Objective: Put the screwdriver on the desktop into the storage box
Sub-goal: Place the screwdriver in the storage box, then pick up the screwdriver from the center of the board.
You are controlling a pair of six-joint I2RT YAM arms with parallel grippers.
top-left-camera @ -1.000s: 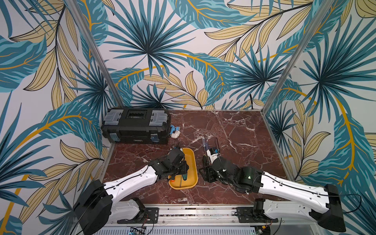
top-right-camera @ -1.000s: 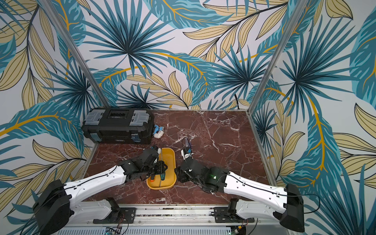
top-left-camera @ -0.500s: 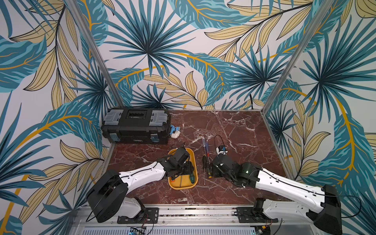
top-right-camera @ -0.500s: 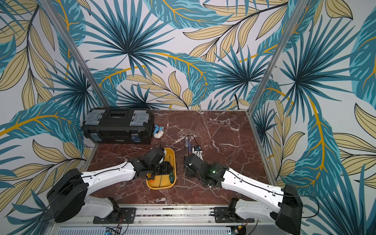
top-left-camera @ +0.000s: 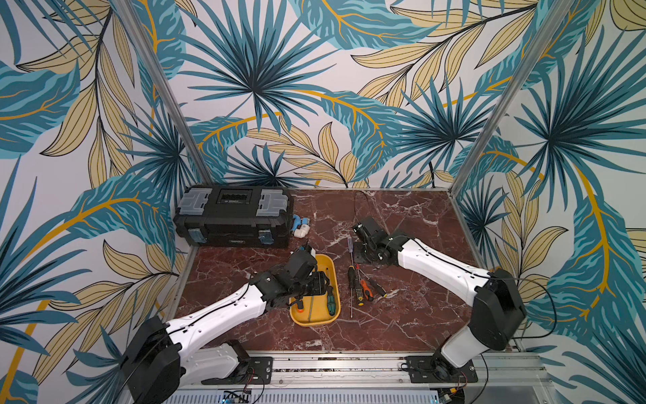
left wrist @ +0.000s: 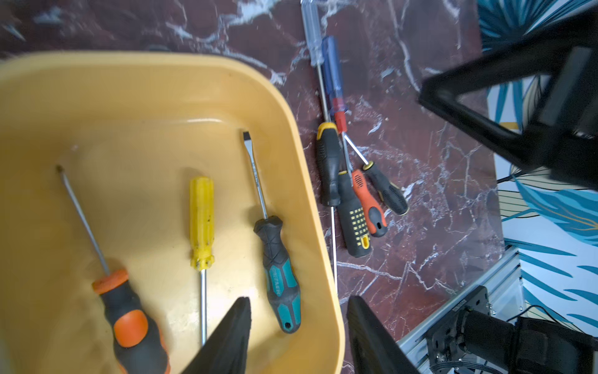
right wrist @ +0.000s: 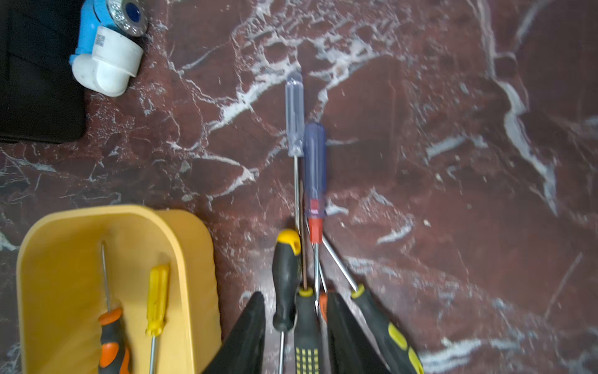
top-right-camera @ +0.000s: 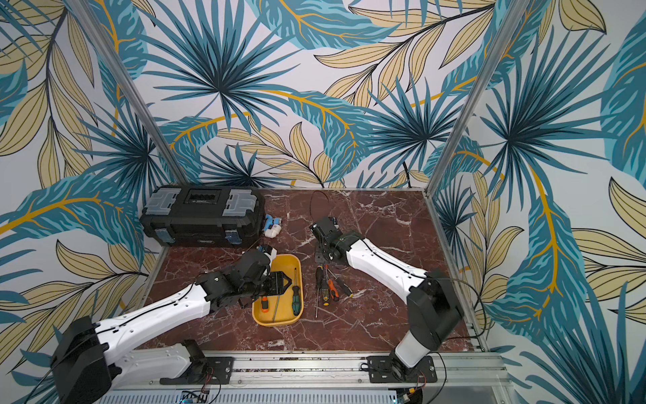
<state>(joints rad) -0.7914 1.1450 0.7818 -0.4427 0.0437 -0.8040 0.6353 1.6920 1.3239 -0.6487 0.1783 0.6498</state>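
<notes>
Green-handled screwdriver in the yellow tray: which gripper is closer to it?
Left. The left gripper is over the tray, right beside the green-handled screwdriver; the right gripper is outside the tray, above the desktop.

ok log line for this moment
storage box: three screwdrivers | desktop: six screwdrivers loose | left tool: open over box | right tool: open, empty

Nine screwdrivers (left wrist: 280, 275): three in the one shallow yellow plastic storage box (left wrist: 129, 61), six on the red-brown marble desktop (left wrist: 437, 194). One black plastic toolbox (top-left-camera: 232, 217). Two plastic pipe fittings (right wrist: 110, 68), blue and white.
</notes>
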